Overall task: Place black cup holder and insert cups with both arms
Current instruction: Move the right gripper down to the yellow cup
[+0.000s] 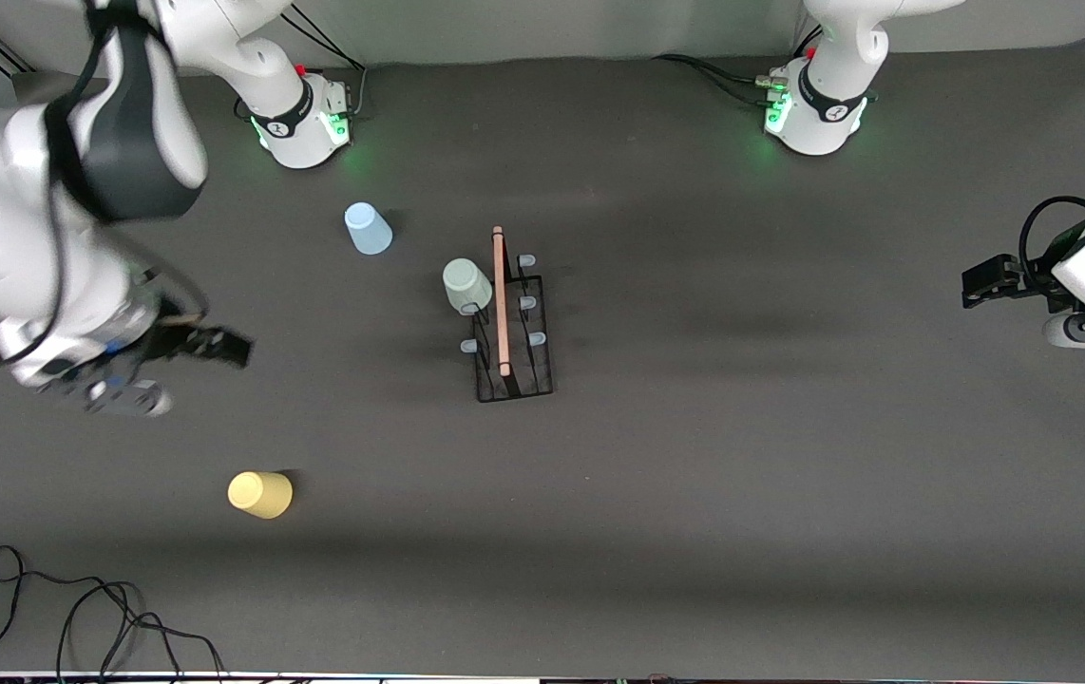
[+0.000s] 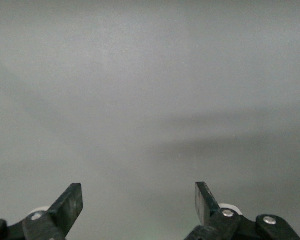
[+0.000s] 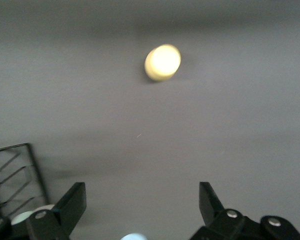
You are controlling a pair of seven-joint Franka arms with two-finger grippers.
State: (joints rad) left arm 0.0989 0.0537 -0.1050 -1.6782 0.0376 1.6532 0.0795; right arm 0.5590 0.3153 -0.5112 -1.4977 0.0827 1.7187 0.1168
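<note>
Dark grey table (image 1: 789,475) with black cup holder (image 1: 514,366), blue cup (image 1: 368,229), yellow cup (image 1: 260,494), black cable (image 1: 77,608).

No text, label, brand, number or sign can be read anywhere.

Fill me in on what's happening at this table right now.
The black cup holder stands mid-table with the green cup already on a peg. The blue cup and yellow cup sit loose on the table toward the right arm's end. The right gripper, open and empty, hangs above the table between them. The left gripper waits open at its own end.
</note>
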